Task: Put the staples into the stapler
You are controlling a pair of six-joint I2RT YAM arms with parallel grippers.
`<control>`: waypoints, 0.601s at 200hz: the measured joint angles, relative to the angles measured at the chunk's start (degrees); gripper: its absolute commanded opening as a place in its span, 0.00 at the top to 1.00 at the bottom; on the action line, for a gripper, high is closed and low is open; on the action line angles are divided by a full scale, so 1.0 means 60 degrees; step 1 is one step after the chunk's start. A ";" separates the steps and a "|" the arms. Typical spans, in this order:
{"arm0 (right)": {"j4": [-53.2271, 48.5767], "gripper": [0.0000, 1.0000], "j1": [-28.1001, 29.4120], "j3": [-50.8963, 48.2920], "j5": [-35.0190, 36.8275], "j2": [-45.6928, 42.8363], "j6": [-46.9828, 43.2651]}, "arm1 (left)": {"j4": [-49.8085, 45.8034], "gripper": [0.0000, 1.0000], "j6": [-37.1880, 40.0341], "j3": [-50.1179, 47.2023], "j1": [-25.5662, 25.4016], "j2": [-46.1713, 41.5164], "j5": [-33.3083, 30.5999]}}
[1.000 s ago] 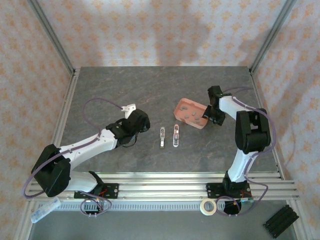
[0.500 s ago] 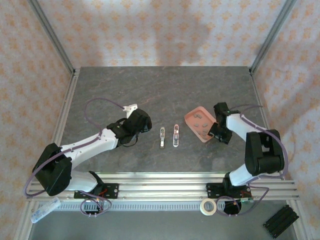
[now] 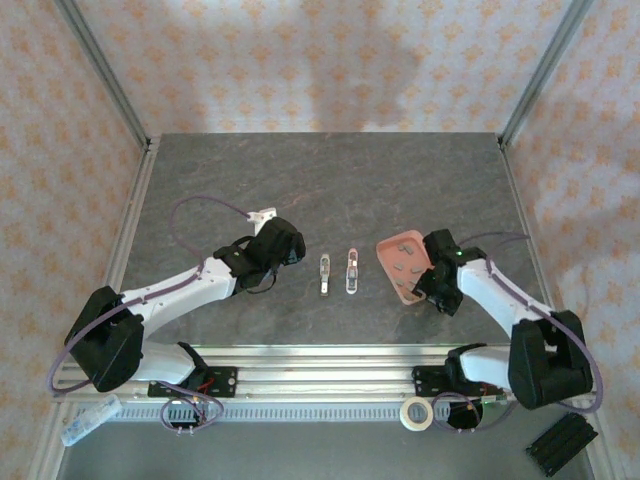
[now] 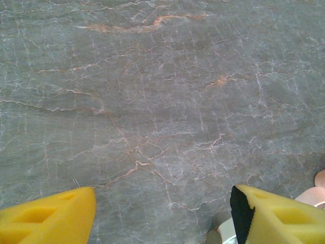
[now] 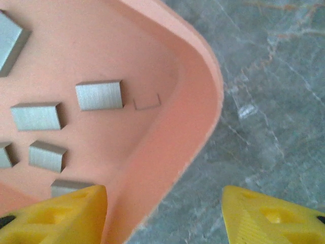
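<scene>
Your right gripper (image 5: 162, 213) straddles the smooth pink tray's (image 5: 167, 152) rounded rim; ridged grey staples (image 5: 99, 95) inside; left gripper (image 4: 162, 213) spread over veined stone.

The staples (image 5: 99, 95) are small dull grey metal blocks, short and rectangular, lying flat and loose on the floor of a salmon-pink tray (image 5: 177, 137). In the right wrist view several lie apart from one another, with a single thin staple just beside one block. From above, the staples (image 3: 402, 268) show as tiny grey specks in the tray (image 3: 388, 250), right of centre on the table. Two small staplers (image 3: 351, 270) lie side by side near the table's middle, left of the tray, lengthwise front to back.
</scene>
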 measured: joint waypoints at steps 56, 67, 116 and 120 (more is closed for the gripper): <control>-0.1107 0.42 0.0007 0.1392 0.0044 -0.0783 0.0022 | 0.0412 0.29 0.0138 -0.0233 0.0000 -0.0004 0.0284; -0.1118 0.46 0.0007 0.1887 0.0040 -0.0608 0.0011 | 0.0484 0.29 0.0142 -0.0288 0.0000 -0.0004 0.0310; 0.0073 0.53 -0.0106 0.2707 -0.0299 0.1016 0.0430 | 0.0827 0.29 0.0160 -0.0510 0.0000 -0.0004 0.0397; 0.0197 0.53 -0.0153 0.2707 -0.0357 0.1217 0.0492 | 0.0860 0.29 0.0160 -0.0528 0.0000 -0.0004 0.0397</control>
